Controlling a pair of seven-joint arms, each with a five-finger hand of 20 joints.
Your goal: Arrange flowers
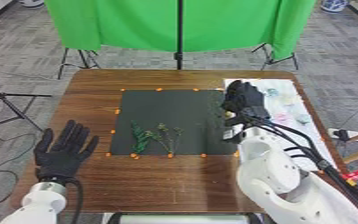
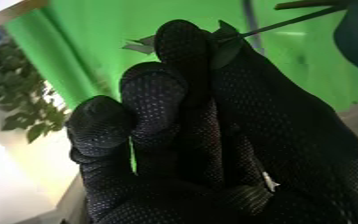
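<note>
And over on the left we have the left hand (image 1: 60,155), palm down above the brown table (image 1: 95,192), fingers straight and spread, nothing in its grasp. Next along, the black mat (image 1: 165,107), and here's the greenery on its near part: a dark green leafy sprig (image 1: 140,137), slim and dense, lying roughly lengthwise; just beside it, a branching sprig (image 1: 164,139), looser, paler, its thin stalks fanning apart.

Now to the mat's right edge, where the action is! The right hand (image 1: 245,102) hovers there, fingers curled in, and in the right wrist view they pinch a leafy stem (image 2: 293,21) against the thumb. Thin dark stalk, small pointed leaves by the fingertips, a broader one farther out. The step looks like laying it on the mat. To do it well, I'd turn the stalk flat, bring it low, then ease the thumb away first so no leaf snags on the glove. Gently does it; those leaves could bend or drag.

And far right, the white sheet (image 1: 262,81), carrying a pink flower (image 1: 280,118) and a pale blue flower (image 1: 302,119), both soft and ruffled-looking, close together, probably for later.
</note>
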